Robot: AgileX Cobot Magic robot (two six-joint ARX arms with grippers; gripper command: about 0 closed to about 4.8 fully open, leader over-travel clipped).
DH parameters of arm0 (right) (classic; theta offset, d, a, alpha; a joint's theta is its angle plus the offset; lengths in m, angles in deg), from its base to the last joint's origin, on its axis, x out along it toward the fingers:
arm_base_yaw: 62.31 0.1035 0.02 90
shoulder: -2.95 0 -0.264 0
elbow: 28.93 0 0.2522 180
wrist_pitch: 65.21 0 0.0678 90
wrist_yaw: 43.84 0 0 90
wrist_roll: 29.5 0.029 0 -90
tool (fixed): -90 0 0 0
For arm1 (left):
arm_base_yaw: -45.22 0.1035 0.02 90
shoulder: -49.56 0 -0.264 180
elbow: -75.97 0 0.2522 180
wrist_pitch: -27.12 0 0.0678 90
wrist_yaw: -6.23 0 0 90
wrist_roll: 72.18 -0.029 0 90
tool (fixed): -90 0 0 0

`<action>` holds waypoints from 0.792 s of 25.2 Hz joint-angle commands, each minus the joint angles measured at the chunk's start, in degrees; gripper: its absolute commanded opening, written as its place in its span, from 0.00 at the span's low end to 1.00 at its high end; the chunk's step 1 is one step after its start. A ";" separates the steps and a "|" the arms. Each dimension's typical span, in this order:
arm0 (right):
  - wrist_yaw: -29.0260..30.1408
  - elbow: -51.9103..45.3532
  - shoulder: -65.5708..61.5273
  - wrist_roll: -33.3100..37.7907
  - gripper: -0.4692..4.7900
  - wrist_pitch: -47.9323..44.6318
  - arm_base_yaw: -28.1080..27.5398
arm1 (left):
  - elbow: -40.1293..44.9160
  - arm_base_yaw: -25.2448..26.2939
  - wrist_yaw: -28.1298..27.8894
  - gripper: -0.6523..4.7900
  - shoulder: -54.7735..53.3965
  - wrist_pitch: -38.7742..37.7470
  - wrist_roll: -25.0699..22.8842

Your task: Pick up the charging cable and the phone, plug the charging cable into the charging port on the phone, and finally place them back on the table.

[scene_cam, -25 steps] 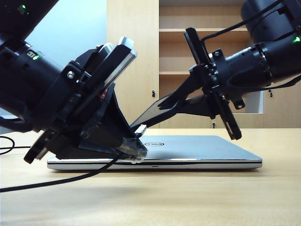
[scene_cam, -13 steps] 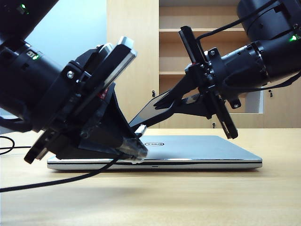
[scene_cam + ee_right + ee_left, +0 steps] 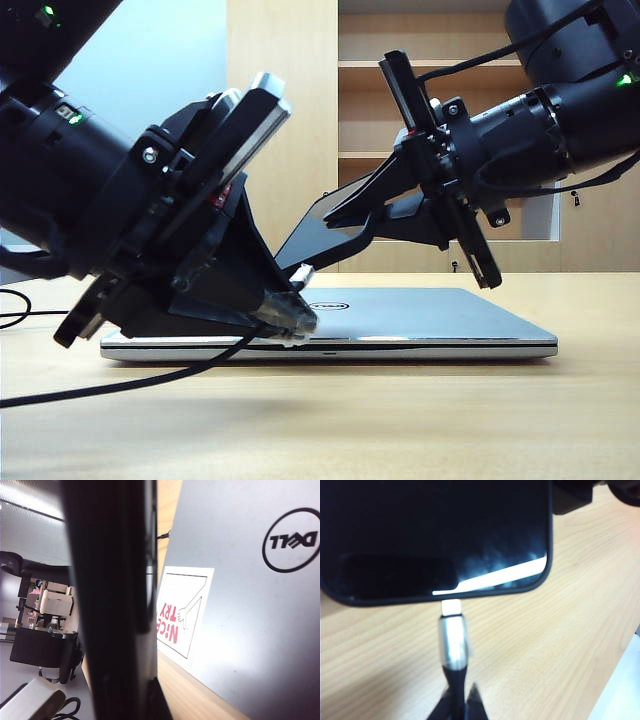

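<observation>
Left claw sits low at about 8 o'clock in the exterior view, tips just left of the Dell logo on the laptop. It's clamped shut on the charging cable; the black cord trails off toward 8 o'clock across the surface.

Right claw comes in from 2 o'clock, closed on the phone, which is held tilted over the laptop lid, low end toward the left claw.

From the left wrist view I see the silver plug lined up with the phone's short edge, metal tip touching it or just entering. I can't tell whether it's seated; the charging port itself isn't resolvable.

Right wrist view: I only get the phone edge-on, filling the middle, with the laptop's lid and its red-white sticker behind.

Clearances: tight gap between the left claw tips and the laptop lid. Phone's low corner hangs close above the lid, not touching as far as I can see. Open surface in front of the laptop at 6 o'clock. Shelf cabinet stands well behind, at 12 o'clock.
</observation>
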 commanded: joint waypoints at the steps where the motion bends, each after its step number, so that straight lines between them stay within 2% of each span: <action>1: 3.17 0.26 0.48 -0.61 0.08 -1.68 0.24 | -0.15 -0.07 -0.42 0.11 0.13 2.69 -0.04; 5: 3.76 0.26 0.48 -0.83 0.08 -1.64 0.24 | -0.15 -0.07 -0.42 0.11 0.13 2.69 -0.04; 8: 2.51 0.31 0.48 3.85 0.08 -1.84 -0.44 | -0.15 -0.07 -0.42 0.11 0.13 2.67 -0.04; 20: 0.09 0.31 0.48 7.96 0.08 -2.78 -0.44 | -0.15 -0.07 -0.39 0.11 0.13 2.64 -0.04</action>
